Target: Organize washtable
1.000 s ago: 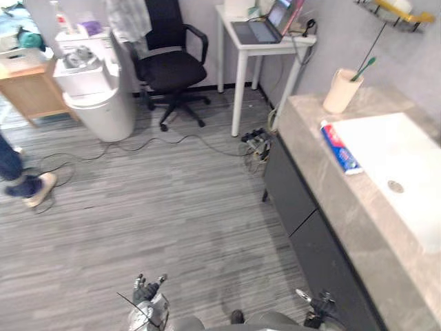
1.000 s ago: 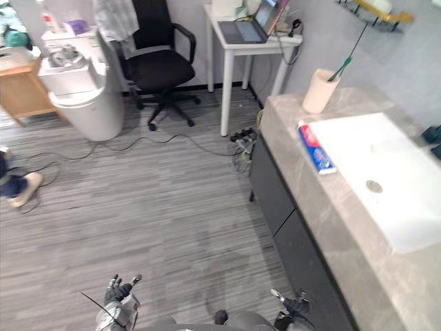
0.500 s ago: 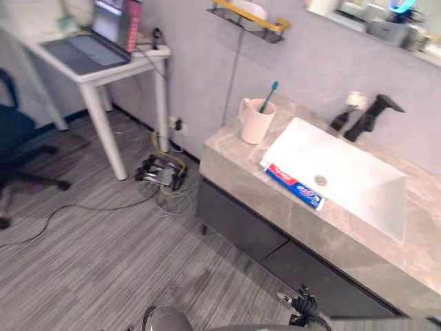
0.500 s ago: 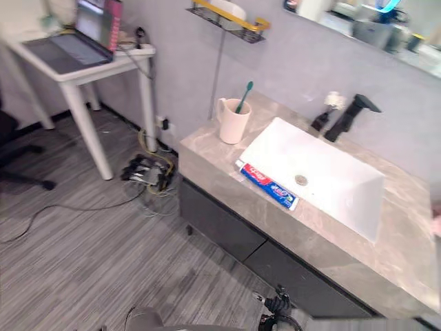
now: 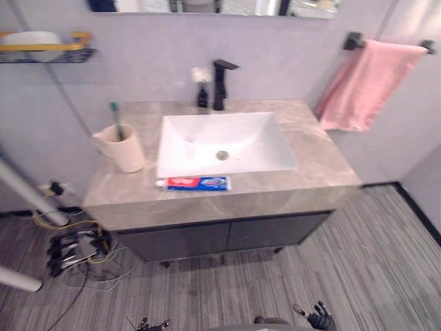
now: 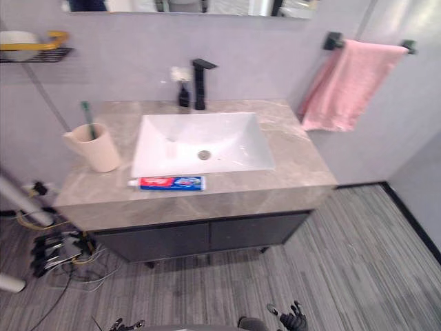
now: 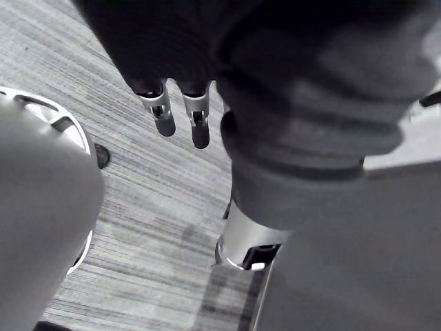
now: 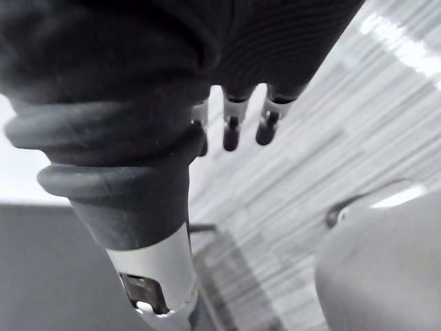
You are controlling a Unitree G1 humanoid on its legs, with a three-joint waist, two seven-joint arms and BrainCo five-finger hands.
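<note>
While the left hand [image 7: 162, 110] and right hand [image 5: 318, 319] hang low, fingers [image 8: 232, 131] relaxed and empty, the toothpaste [image 5: 193, 183] lies crosswise on the tabletop [image 5: 313, 169] before the sink [image 5: 207, 134], well ahead, nearer the left.

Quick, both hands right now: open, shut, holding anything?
Left hand: open, fingers straight, holding nothing.
Right hand: open, fingers straight, holding nothing.

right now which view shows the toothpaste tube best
The left eye view: the toothpaste tube lies whole and most central, on the counter before the sink. The right eye view shows it whole too, further left. Both wrist views face the floor.
</note>
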